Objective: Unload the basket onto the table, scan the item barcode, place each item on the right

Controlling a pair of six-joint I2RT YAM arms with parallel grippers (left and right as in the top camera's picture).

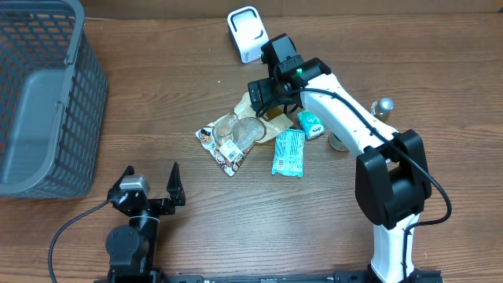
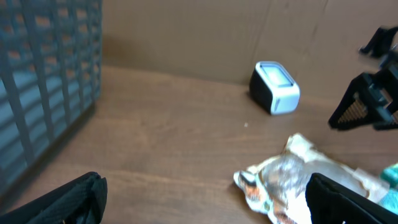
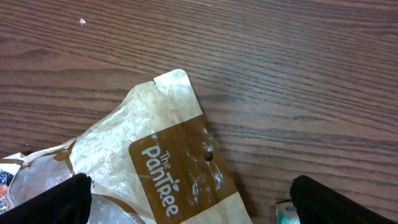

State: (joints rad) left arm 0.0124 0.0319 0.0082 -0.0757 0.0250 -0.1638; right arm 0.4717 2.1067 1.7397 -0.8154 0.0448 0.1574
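PanTree bag [image 3: 158, 168], crinkled tan with brown label; both arms' jaws wide, empty.

Even soft light, faint shadows; L wrist view blurry, R wrist + overhead sharp.

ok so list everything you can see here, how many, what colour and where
basket: 1, grey mesh, far left of the table
barcode scanner: 1, white, top centre, apart from the pile
Pan Tree bag: 1, clear and brown, centre pile
printed end of the Pan Tree bag: 1, multicoloured, front left of the pile
teal packet: 1, teal, right side of the pile
small teal packet: 1, teal, beside the right arm
metal-topped item: 1, silvery, far right; too small to identify
table: 1, brown wood
left gripper: 1, black, open, empty, front left
right gripper: 1, black, open, above the Pan Tree bag
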